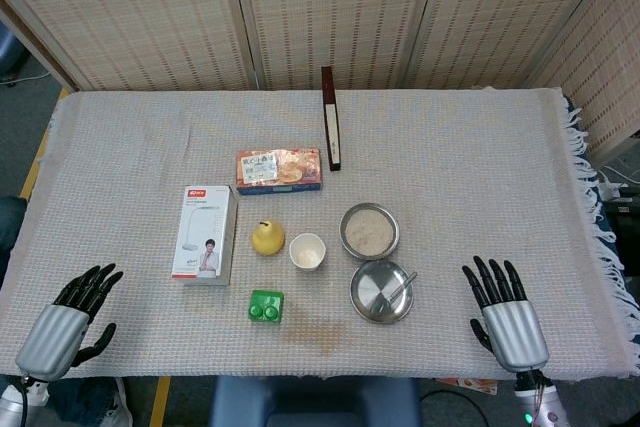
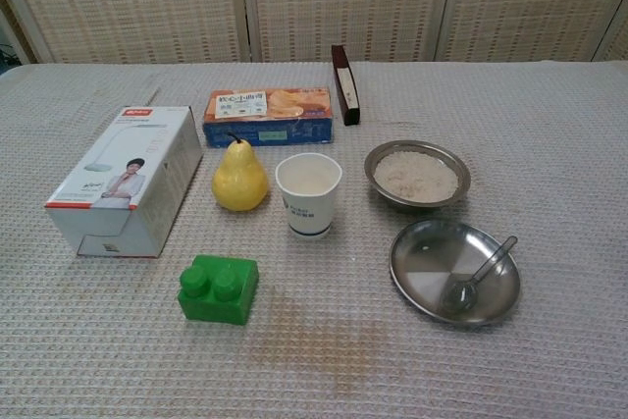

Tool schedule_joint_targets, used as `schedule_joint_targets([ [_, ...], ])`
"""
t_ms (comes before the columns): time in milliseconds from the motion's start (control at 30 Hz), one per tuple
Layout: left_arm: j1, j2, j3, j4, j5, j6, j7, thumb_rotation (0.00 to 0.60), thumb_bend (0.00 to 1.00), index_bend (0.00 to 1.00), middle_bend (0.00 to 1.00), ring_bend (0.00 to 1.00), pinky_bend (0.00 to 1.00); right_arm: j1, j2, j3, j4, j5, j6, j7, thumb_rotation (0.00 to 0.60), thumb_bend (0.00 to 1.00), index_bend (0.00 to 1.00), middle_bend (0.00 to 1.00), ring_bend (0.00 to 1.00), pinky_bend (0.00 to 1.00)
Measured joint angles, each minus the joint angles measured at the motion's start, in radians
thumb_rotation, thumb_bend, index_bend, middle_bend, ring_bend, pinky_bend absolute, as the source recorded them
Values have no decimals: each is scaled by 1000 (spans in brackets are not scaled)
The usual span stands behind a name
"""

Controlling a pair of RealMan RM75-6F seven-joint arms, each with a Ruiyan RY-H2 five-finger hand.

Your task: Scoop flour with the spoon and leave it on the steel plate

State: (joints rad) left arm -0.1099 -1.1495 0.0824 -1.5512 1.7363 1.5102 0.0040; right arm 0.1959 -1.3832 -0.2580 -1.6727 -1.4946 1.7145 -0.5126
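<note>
My right hand [image 1: 508, 315] hovers at the near right edge of the worktop [image 1: 480, 167], back upward, fingers spread apart and pointing away from me, holding nothing. It sits well apart from the steel plate [image 1: 370, 299]. My left hand [image 1: 64, 319] hovers at the near left corner in much the same pose: back up, dark fingers fanned out and angled slightly to the right, thumb out to the side, empty. Only the head view shows either hand; neither appears in the chest view.

The spoon [image 2: 479, 274] lies in the steel plate [image 2: 422, 257], its bowl toward the near side of the dish and its handle slanting up over the far right rim. Whether any flour sits in the spoon's bowl I cannot tell. The flour bowl [image 2: 417, 174] stands just behind the plate, filled with pale flour.

To the left of these stand a paper cup [image 2: 310, 193], a yellow pear [image 2: 239, 177] and a white box [image 2: 126, 179], with a green block [image 2: 219, 288] nearer to me. A biscuit packet [image 2: 267, 116] and a dark slim box [image 2: 344, 83] lie farther back.
</note>
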Motion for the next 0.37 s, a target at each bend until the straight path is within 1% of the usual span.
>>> schedule_joint_targets([
  [67, 4, -3, -5, -4, -10, 5, 17, 600, 426, 0, 0, 0, 151, -14, 38, 4, -1, -14, 20, 52, 600, 167, 3, 0, 0, 0],
  [133, 6, -7, -6, -9, -10, 8, 37, 600, 425, 0, 0, 0, 154, -29, 71, 12, 0, -44, 43, 107, 600, 158, 0, 0, 0, 0],
  [267, 10, -19, -1, -17, 8, 12, 83, 600, 425, 0, 0, 0, 156, -52, 92, 32, 14, -101, 59, 183, 600, 156, 0, 0, 0, 0],
  [367, 13, -27, -4, -19, 1, 13, 97, 600, 425, 0, 0, 0, 157, -60, 92, 51, 37, -115, 43, 198, 600, 155, 0, 0, 0, 0],
])
